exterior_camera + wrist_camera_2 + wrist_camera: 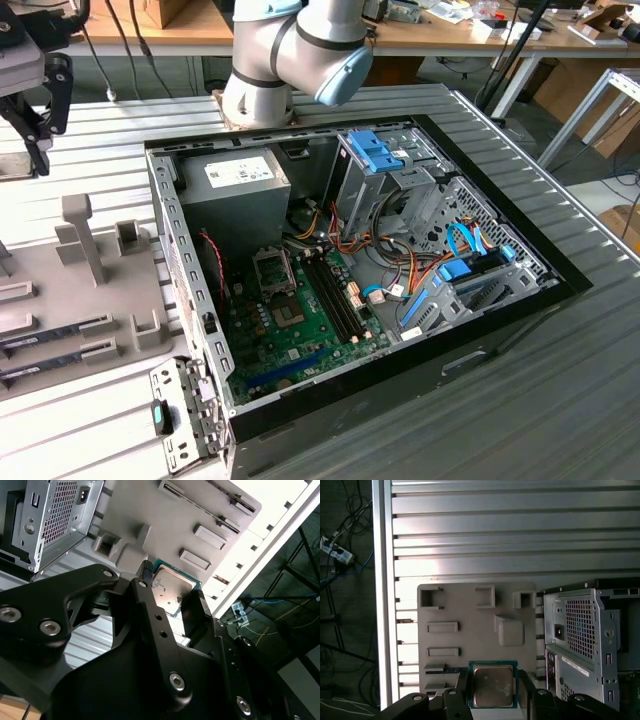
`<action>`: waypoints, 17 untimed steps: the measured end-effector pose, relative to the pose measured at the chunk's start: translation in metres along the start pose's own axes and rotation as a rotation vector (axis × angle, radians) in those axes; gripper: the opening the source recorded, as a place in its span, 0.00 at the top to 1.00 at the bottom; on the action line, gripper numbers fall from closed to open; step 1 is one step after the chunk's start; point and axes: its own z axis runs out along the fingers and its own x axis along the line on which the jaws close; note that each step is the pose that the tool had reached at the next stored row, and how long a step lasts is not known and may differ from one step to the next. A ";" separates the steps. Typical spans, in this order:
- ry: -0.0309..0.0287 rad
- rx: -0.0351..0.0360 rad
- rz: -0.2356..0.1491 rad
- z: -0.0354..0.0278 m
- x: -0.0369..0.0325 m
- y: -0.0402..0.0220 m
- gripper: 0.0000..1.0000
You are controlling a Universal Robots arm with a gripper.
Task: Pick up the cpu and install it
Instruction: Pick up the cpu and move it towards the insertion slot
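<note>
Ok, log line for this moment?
hand: shut on small square silvery cpu | where: over grey moulded tray | cpu: not installed

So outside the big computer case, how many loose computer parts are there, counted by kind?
cpu, clamped in the gripper: 1
memory sticks, lying in the grey tray: 2
Total: 3
</note>
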 end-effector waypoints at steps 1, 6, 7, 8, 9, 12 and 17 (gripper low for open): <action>0.0000 0.0000 0.000 0.0000 -0.0009 0.0000 0.53; 0.0001 0.0001 0.000 0.0002 -0.0065 0.0002 0.53; 0.0000 0.0000 0.000 0.0003 -0.0074 0.0002 0.53; 0.0001 0.0001 0.000 0.0003 -0.0082 0.0003 0.53; 0.0001 0.0001 0.000 0.0003 -0.0094 0.0003 0.53; 0.0000 0.0000 0.000 0.0005 -0.0117 0.0002 0.53; 0.0001 0.0001 0.000 0.0007 -0.0154 -0.0005 0.53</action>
